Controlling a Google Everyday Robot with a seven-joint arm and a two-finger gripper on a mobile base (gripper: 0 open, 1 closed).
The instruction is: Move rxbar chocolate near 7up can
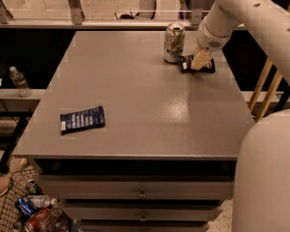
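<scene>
The 7up can (174, 42) stands upright at the far right of the grey table (135, 95). The rxbar chocolate (207, 66), a flat black wrapper, lies on the table just right of the can, partly hidden under my gripper. My gripper (199, 62) reaches down from the white arm at the top right and sits on the wrapper's left half, close beside the can.
A dark blue wrapper (82, 120) lies near the table's front left. Drawers run under the front edge. A water bottle (19, 81) stands on a ledge at the left. A wire basket (34, 211) of cans sits on the floor. A wooden rail (266, 81) is at the right.
</scene>
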